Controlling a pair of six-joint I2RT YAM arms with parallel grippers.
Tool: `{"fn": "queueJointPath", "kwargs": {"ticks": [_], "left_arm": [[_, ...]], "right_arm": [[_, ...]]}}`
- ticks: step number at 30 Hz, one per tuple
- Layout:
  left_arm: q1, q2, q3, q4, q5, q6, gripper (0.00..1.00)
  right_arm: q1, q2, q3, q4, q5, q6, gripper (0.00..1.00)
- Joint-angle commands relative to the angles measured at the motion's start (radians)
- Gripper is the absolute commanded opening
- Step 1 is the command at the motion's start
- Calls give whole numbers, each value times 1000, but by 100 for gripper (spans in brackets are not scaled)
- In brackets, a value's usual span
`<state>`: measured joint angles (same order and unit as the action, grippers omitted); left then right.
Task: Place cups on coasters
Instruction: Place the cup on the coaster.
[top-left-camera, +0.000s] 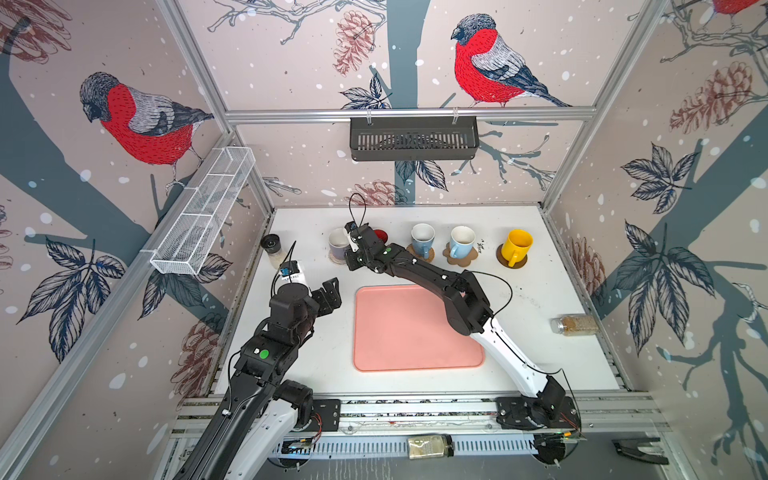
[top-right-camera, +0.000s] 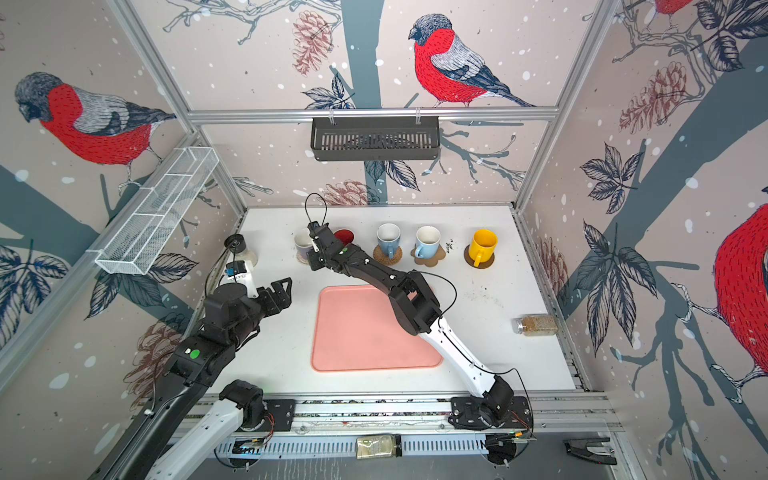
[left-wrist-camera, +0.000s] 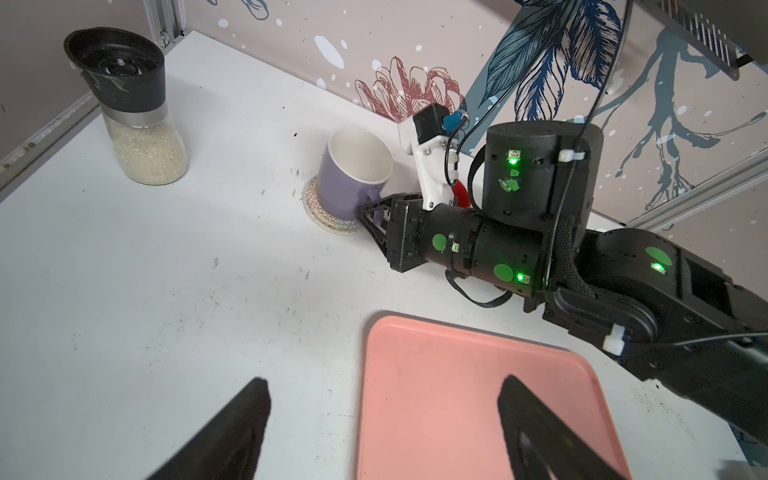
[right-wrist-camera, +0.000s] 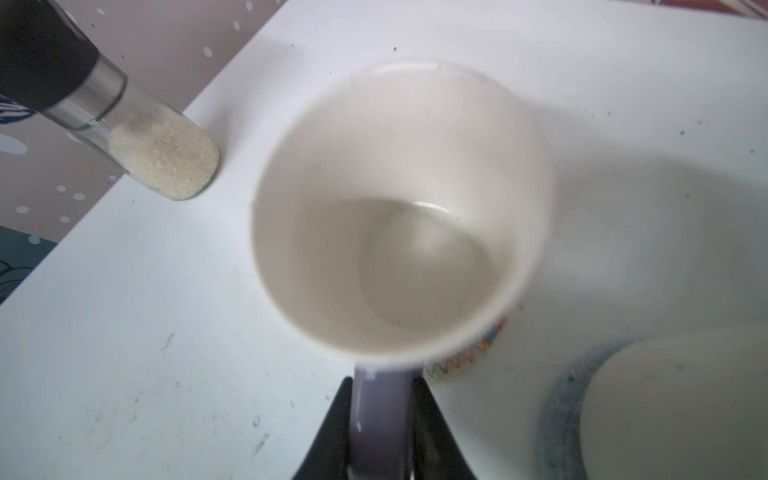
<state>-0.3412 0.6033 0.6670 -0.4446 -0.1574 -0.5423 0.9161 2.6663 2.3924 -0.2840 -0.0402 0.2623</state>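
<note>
A black-lidded glass jar (top-left-camera: 271, 246) stands far left; near it the left gripper (top-left-camera: 330, 293) hangs, jaws wide and empty. The lavender ceramic mug (left-wrist-camera: 353, 178) sits on a beige woven round coaster (left-wrist-camera: 328, 218), its handle pinched in the narrow jaws of the right gripper (right-wrist-camera: 382, 386). Rightward: a red-lined white mug (top-left-camera: 380, 235) on a grey-blue woven coaster (right-wrist-camera: 559, 415), a light blue mug (top-left-camera: 422, 239) on a tan rattan coaster (top-left-camera: 430, 254), a second light blue mug (top-left-camera: 461, 243) on a brown flower-shaped cork coaster (top-left-camera: 467, 259), a yellow mug (top-left-camera: 516, 243) on a dark brown wooden disc (top-left-camera: 523, 262).

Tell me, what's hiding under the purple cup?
A round woven coaster with zigzag stitching peeks out beneath the purple cup. The cup covers the coaster's middle, so that part cannot be seen.
</note>
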Motion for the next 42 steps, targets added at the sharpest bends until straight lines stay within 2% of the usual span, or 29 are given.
{"fn": "queueJointPath", "kwargs": {"ticks": [1,9,11,14,17,26,42], "left_arm": [[1,-2,1,31,9,16,87],[2,-9,1,31,6,16,87],[1,-8,0,31,7,17,87],[2,-11,1,31,11,21,87],[2,-18,-2,37,15,27,88],[2,-19,-1,37,17,30,88],[2,-30,-2,35,-2,31,88]], "right_arm": [[0,1,7,38,-3,13,28],[-2,-2,8,35,3,14,31],[-2,-3,8,35,4,14,40],[-2,-6,8,34,6,13,64],[-1,-9,7,31,8,11,73],[13,-45,-22,31,22,-8,80],[24,-203,-174,53,50,-53,84]]}}
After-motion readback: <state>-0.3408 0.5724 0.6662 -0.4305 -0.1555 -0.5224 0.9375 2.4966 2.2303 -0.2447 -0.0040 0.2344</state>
